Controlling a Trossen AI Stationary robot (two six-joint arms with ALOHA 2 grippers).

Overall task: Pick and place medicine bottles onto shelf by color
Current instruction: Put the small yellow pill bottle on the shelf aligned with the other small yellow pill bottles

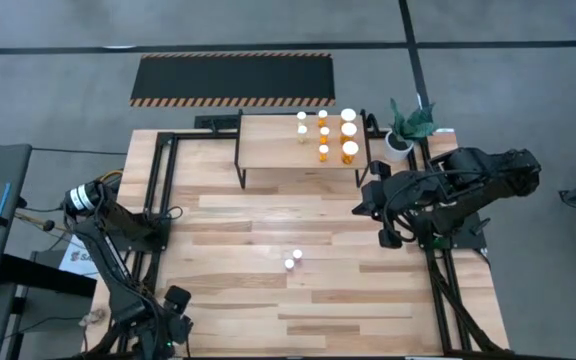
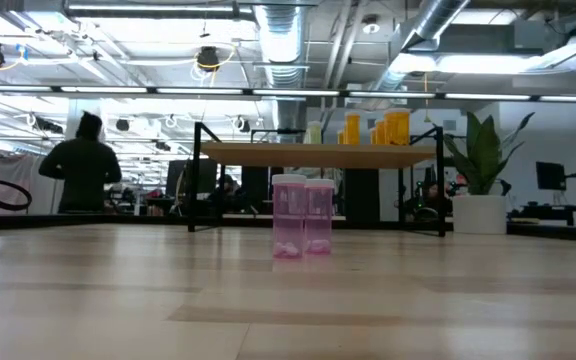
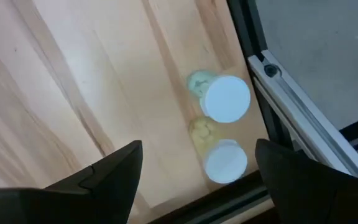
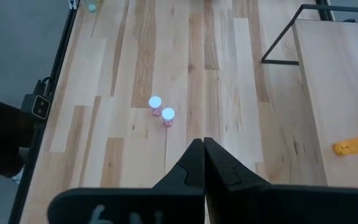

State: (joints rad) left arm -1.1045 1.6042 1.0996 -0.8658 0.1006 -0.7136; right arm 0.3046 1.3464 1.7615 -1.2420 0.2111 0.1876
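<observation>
Your left tool [image 3: 194, 180] sits at the near-left corner of the worktop [image 1: 318, 300], fingers [image 3: 114, 171] spread wide with nothing between them; just ahead of them stand two white-capped bottles, a greenish one [image 3: 219, 96] and a yellowish one [image 3: 219, 155], side by side, hard against the black frame rail [image 3: 297, 118] at the worktop edge; whether the two touch each other you can't tell. Your right tool [image 4: 202, 163] hangs over the right side of the worktop, in front of the shelf [image 1: 268, 150], jaws pressed fully together and carrying nothing. Two pink bottles [image 1: 293, 259] stand upright mid-worktop, just beside each other, clear of both tools; the low view shows them [image 2: 302, 217] pale pink with the shelf [image 2: 308, 155] behind them. On the shelf top, right-hand half: orange bottles [image 1: 338, 135] in two columns, bigger caps on the outer column, plus two small pale ones [image 1: 302, 122] in a column just left of them; the left half of the shelf is bare wood. White pot with a green plant [image 1: 408, 128] stands off the shelf's right end; black mat with striped edges [image 1: 233, 78] lies on the floor beyond the worktop; a person [image 2: 83, 165] in dark clothing stands in the room behind, back turned.
</observation>
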